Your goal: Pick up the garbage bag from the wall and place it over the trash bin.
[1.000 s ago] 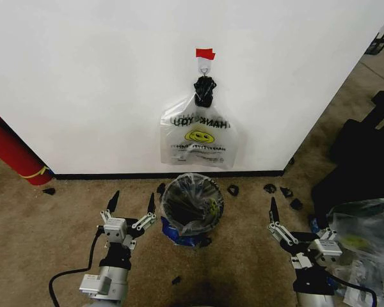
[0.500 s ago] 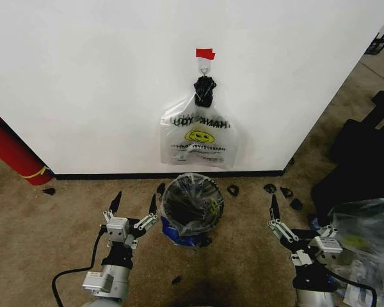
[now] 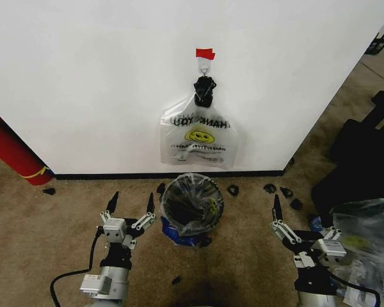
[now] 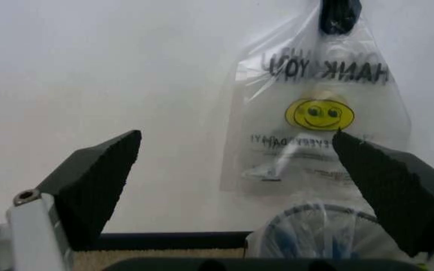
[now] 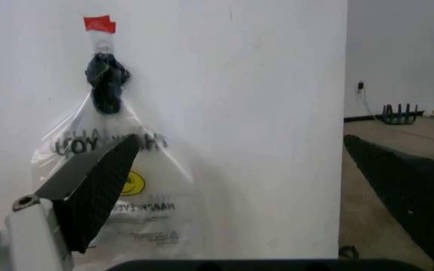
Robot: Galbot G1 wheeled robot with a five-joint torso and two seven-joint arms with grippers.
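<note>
The trash bin (image 3: 187, 210) stands on the carpet just below the wall (image 3: 89, 83). The garbage bag (image 3: 193, 178), clear crinkly plastic with blue patches, is draped over its rim and down its sides. Bin and bag (image 4: 319, 234) also show low in the left wrist view. My left gripper (image 3: 132, 201) (image 4: 237, 138) is open, low and just left of the bin. My right gripper (image 3: 297, 215) (image 5: 241, 140) is open too, farther off to the bin's right. Both hold nothing. A hook under red tape (image 3: 205, 54) is on the wall.
A whitish smiley bag (image 3: 198, 137) with mirrored black lettering hangs from the hook, right above the bin. A red cylinder (image 3: 11, 152) leans at the left. Black scraps (image 3: 269, 188) lie along the baseboard. A clear bag pile (image 3: 365, 240) and dark cases (image 3: 365, 150) crowd the right.
The right gripper has stayed about where it was. The left gripper wobbled and is back about where it was. The bags and the bin have not moved.
</note>
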